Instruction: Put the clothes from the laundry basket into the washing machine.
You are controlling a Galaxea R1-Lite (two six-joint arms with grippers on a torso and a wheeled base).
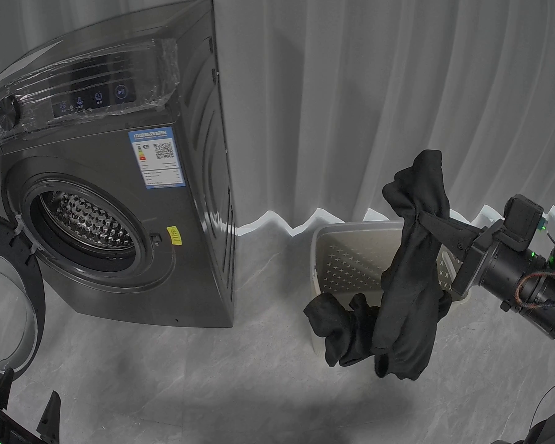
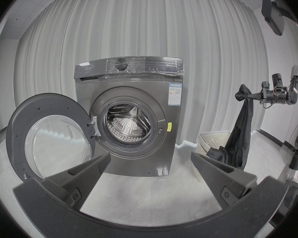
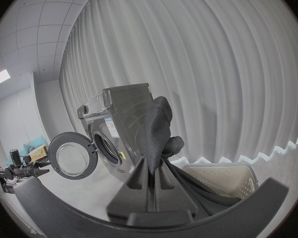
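My right gripper (image 1: 427,220) is shut on a black garment (image 1: 407,279), held up above the white laundry basket (image 1: 345,260). The cloth hangs down over the basket's front rim, and one end is bunched on the floor side. In the right wrist view the black garment (image 3: 155,133) is pinched between the closed fingers (image 3: 140,179). The grey washing machine (image 1: 117,174) stands to the left with its round door (image 1: 6,297) swung open and the drum (image 1: 86,220) showing. My left gripper (image 2: 149,164) is open and low, facing the washing machine (image 2: 132,116), with nothing in it.
A white curtain (image 1: 382,81) runs behind the machine and basket. Bare grey floor (image 1: 228,377) lies between the machine and the basket. The open door sticks out at the left near my left gripper (image 1: 28,402).
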